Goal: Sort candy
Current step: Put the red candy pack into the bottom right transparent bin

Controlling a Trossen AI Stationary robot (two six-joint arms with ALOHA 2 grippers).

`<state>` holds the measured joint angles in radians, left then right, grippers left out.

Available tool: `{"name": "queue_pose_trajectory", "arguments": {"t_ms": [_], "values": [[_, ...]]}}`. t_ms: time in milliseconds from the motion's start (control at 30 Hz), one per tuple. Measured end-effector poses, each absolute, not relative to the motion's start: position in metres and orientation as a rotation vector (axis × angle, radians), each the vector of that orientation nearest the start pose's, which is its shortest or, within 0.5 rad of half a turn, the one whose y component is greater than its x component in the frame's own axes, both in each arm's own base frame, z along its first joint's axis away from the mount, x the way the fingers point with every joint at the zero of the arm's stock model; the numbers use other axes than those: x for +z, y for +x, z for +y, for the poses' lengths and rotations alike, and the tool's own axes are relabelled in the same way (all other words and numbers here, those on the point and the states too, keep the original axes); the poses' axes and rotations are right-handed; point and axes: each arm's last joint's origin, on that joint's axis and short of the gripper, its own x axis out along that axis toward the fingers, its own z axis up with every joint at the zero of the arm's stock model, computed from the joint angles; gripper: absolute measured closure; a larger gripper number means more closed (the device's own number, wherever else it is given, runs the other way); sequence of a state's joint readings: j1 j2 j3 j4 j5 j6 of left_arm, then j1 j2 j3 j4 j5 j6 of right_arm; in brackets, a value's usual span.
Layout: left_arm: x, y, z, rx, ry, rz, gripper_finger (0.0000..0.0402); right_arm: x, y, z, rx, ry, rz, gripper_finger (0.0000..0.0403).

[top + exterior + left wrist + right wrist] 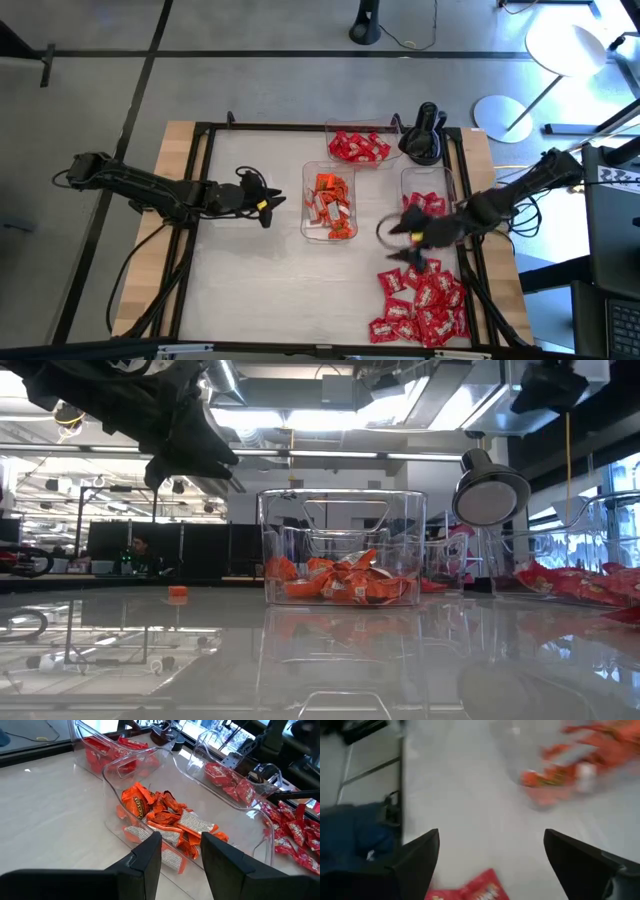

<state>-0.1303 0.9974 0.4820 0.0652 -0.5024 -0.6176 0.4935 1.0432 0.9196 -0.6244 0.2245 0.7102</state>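
Note:
Orange candy (329, 205) lies in the middle clear tray (112, 770). Red candy with white marks (424, 205) lies in the far tray and in the right tray (404, 178). A loose pile of red candy (422, 305) rests on the table at the near right. My left gripper (181, 857) hovers open just left of the middle tray, with nothing between its fingers. My right gripper (490, 865) is open wide above the table between the right tray and the pile, with one red candy (470, 892) lying below it.
A black frame (200, 200) borders the white table top. A dark stand (422, 140) sits at the far right beside the trays. Bare table top (250, 280) stretches to the left of and in front of the middle tray.

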Motion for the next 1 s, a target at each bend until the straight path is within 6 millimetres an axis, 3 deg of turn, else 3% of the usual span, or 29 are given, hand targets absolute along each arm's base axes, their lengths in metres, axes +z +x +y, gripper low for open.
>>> {"name": "queue_pose_trajectory", "arguments": {"t_ms": [333,633,1000], "values": [[0.216,0.203,-0.013,0.483,-0.446,0.307,0.0274,0.239,0.217,0.136,0.11,0.23,0.997,0.0056],[0.216,0.203,-0.012,0.484,-0.442,0.307,0.0274,0.2,0.218,0.166,0.195,0.044,1.145,0.0056],[0.216,0.203,-0.012,0.493,-0.44,0.303,0.0274,0.165,0.219,0.183,0.187,-0.07,1.246,0.0056]]}}
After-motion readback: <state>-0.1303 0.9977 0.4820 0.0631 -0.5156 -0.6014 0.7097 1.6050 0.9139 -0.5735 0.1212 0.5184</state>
